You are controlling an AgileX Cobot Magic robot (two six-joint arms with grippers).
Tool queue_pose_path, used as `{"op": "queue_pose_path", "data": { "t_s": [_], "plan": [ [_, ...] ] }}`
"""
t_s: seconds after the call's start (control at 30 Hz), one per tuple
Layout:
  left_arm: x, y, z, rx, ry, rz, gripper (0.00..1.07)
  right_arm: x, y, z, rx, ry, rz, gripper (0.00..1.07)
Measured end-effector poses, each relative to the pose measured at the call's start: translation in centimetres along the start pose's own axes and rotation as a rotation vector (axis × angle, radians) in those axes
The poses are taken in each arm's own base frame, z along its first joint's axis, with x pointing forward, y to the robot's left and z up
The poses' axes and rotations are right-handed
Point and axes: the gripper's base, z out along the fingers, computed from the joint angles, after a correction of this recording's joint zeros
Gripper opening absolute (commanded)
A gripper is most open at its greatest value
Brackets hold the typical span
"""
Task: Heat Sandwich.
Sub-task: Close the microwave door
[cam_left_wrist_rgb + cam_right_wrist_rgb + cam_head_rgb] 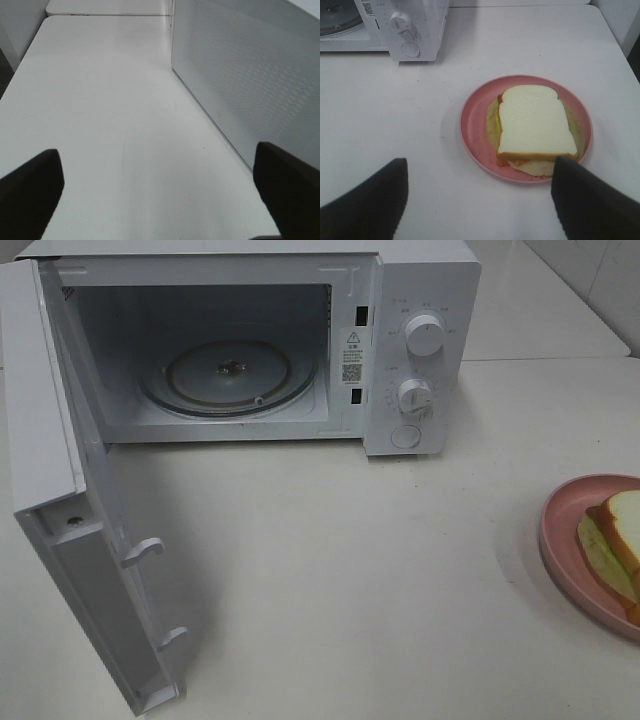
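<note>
Sandwich (536,122): lying on pink plate (474,131), well right of microwave (420,300).
Microwave door (60,490): standing open.
Left gripper (157,192): gaping wide, holding nothing, beside microwave.
Right gripper (479,200): gaping wide, hovering near plate.

My fingers (590,200) are black. The sandwich (535,122) has white bread, an orange-brown crust and pale yellow-green filling, on a pink plate (475,127). The microwave (420,300) is white, its side wall (250,75) dotted with fine holes. The table (350,570) is white.
</note>
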Motion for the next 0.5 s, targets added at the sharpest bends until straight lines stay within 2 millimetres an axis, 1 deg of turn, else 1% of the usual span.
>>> {"op": "queue_pose_path", "data": {
  "t_s": [0.4, 0.5],
  "plan": [
    [-0.01, 0.00, 0.00, 0.000, -0.001, 0.000, 0.98, 0.00, 0.00, 0.00, 0.000, 0.000, 0.000, 0.76],
    [-0.70, -0.01, -0.22, 0.000, -0.007, 0.000, 0.97, 0.00, 0.00, 0.00, 0.000, 0.000, 0.000, 0.76]
  ]
}}
